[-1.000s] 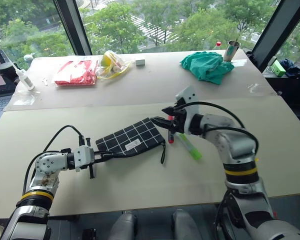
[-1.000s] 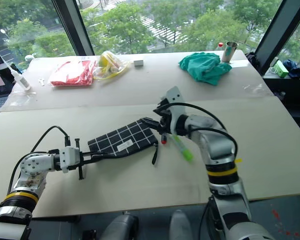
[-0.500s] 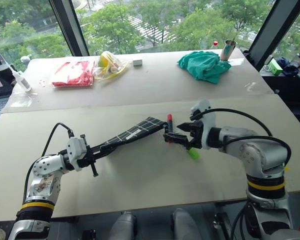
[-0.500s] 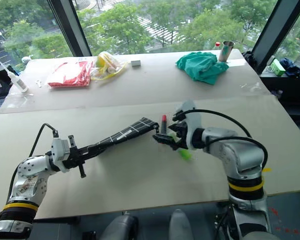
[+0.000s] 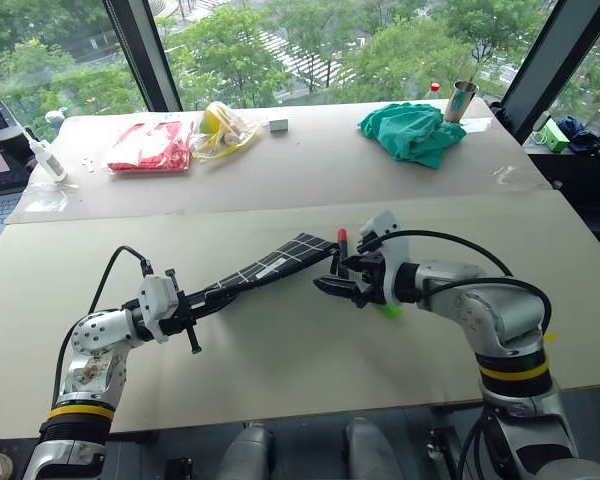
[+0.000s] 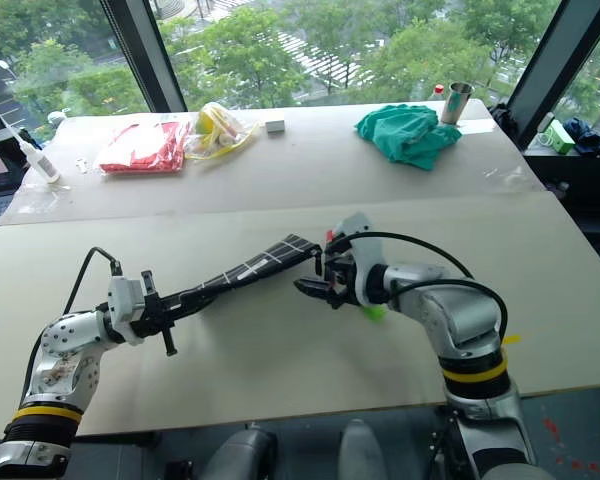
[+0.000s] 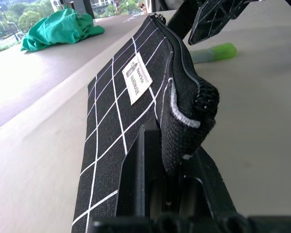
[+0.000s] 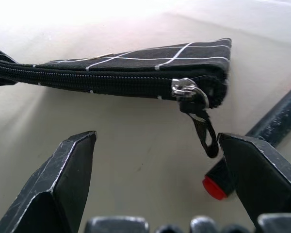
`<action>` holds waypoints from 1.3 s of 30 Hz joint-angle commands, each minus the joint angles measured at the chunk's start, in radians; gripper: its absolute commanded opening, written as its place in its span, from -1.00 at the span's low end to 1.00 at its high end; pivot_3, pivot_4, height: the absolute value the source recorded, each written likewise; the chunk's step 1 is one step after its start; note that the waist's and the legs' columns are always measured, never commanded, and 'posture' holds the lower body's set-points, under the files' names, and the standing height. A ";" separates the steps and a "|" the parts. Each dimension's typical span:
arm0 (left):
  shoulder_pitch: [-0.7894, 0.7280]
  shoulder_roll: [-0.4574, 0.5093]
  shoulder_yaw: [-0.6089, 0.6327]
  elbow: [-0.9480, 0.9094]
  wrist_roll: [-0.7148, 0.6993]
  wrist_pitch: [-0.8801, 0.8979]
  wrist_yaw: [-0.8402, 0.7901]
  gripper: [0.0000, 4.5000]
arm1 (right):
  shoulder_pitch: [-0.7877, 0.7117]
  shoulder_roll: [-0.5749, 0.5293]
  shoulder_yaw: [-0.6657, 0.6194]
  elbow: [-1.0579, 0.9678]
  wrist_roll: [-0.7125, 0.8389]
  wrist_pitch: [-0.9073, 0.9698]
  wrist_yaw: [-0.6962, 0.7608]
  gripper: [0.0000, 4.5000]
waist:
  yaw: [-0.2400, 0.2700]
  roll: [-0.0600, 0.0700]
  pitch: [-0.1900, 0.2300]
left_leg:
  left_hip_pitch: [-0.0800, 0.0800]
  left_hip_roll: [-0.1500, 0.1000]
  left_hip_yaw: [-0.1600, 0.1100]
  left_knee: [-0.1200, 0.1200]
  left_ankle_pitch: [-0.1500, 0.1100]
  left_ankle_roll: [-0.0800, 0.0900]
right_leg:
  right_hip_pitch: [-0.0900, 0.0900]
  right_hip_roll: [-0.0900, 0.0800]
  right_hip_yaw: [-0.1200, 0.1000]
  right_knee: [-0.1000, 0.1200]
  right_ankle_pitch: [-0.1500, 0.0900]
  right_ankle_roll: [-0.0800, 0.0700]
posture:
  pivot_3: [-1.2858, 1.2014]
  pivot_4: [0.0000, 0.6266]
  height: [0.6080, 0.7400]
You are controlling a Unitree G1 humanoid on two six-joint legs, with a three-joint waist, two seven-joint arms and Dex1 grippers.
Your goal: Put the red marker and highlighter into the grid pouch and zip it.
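The grid pouch (image 5: pixel 270 268) hangs edge-up above the table (image 5: pixel 280 360), its near corner clamped in your left gripper (image 7: pixel 177 160), zipper side facing up and zipped closed. Your right gripper (image 8: pixel 155 179) sits at the far end with its fingers (image 8: pixel 68 179) spread wide, the zipper pull (image 8: pixel 199 124) dangling just ahead of them, not yet grasped. You can see the red marker (image 5: pixel 341 243) beside that end of the pouch, and the highlighter (image 7: pixel 211 52) lying on the table just behind your right gripper.
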 commanded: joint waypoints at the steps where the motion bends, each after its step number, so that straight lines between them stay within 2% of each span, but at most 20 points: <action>1: -0.002 -0.004 0.015 -0.028 -0.003 0.006 0.004 -1.00 | -0.033 0.002 0.010 0.016 -0.021 -0.069 -0.001 0.97 | 0.000 0.000 0.000 | 0.000 0.000 0.000 0.000 0.000 0.000 | 0.000 0.000 0.000 0.000 0.000 0.000 | 0.03 -0.52 1.00; 3: 0.001 -0.006 0.016 -0.032 -0.002 0.008 0.004 -1.00 | -0.036 -0.001 0.022 0.026 -0.023 -0.087 0.014 0.97 | 0.002 0.000 0.000 | 0.000 0.000 0.000 0.000 0.000 0.000 | 0.000 0.000 0.000 0.000 0.000 0.000 | 0.03 -0.52 1.00; 4: 0.003 -0.006 0.017 -0.034 -0.001 0.007 0.005 -1.00 | -0.037 -0.003 0.024 0.028 -0.021 -0.095 0.021 0.74 | 0.002 0.000 0.000 | 0.000 0.000 0.000 0.000 0.000 0.000 | 0.000 0.000 0.000 0.000 0.000 0.000 | 0.03 -0.52 1.00; 5: 0.005 -0.006 0.017 -0.036 0.000 0.007 0.005 -1.00 | -0.037 -0.005 0.026 0.029 -0.019 -0.101 0.026 0.67 | 0.002 0.000 0.000 | 0.000 0.000 0.000 0.000 0.000 0.000 | 0.000 0.000 0.000 0.000 0.000 0.000 | 0.03 -0.52 1.00; 9: 0.010 -0.006 0.017 -0.041 0.002 0.008 0.007 -1.00 | -0.039 -0.024 0.036 0.016 -0.011 -0.136 0.066 0.03 | 0.001 0.000 0.000 | 0.000 0.000 0.000 0.000 0.000 0.000 | 0.000 0.000 0.000 0.000 0.000 0.000 | 0.03 -0.52 1.00; 16: 0.013 -0.003 0.020 -0.048 0.002 0.010 0.011 -1.00 | -0.045 -0.047 0.044 -0.018 0.013 -0.151 0.123 -0.96 | 0.002 0.000 0.000 | 0.000 0.000 0.000 0.000 0.000 0.000 | 0.000 0.000 0.000 -0.001 0.000 0.000 | 0.03 -0.52 1.00; 21: 0.011 -0.004 0.023 -0.050 0.002 0.013 0.013 -1.00 | -0.057 -0.087 0.091 -0.065 0.021 -0.151 0.194 -0.96 | 0.002 0.000 0.000 | 0.000 0.000 0.000 0.000 0.000 0.000 | 0.000 0.000 0.000 -0.001 0.000 0.000 | 0.03 -0.52 1.00; 24: 0.009 -0.006 0.022 -0.050 0.001 0.017 0.013 -1.00 | -0.059 -0.165 0.243 -0.097 -0.071 -0.230 0.266 -0.96 | 0.002 0.000 0.000 | 0.000 0.000 0.000 0.000 0.000 0.000 | 0.000 0.000 0.000 -0.002 0.000 0.000 | 0.03 -0.52 1.00; 29: 0.001 -0.019 0.013 -0.056 0.004 0.024 0.017 -1.00 | -0.096 -0.204 0.426 -0.012 -0.217 -0.369 0.327 -0.96 | 0.001 0.000 0.000 | 0.000 0.000 0.000 0.000 0.000 0.000 | 0.001 0.000 -0.001 -0.003 0.000 0.000 | 0.03 -0.52 1.00; 32: 0.000 -0.024 0.015 -0.066 0.001 0.030 0.025 -1.00 | -0.151 -0.162 0.421 0.121 -0.277 -0.417 0.296 -0.96 | 0.000 0.000 0.000 | 0.000 0.000 0.000 0.000 0.000 0.000 | 0.001 0.000 0.000 -0.003 0.000 0.000 | 0.03 -0.52 1.00; 34: 0.007 -0.024 0.019 -0.074 -0.001 0.034 0.028 -1.00 | -0.188 -0.125 0.381 0.153 -0.257 -0.415 0.305 -0.96 | 0.000 0.000 0.000 | 0.000 0.000 0.000 0.000 0.000 0.000 | 0.000 0.000 0.000 -0.003 0.000 0.000 | 0.03 -0.52 1.00; 39: 0.026 -0.023 0.025 -0.090 0.000 0.043 0.030 -1.00 | -0.206 -0.083 0.346 0.065 -0.146 -0.384 0.421 -0.96 | 0.001 0.000 0.000 | -0.001 0.000 0.000 0.000 0.000 -0.001 | 0.000 0.000 -0.001 -0.004 0.000 0.000 | 0.03 -0.52 1.00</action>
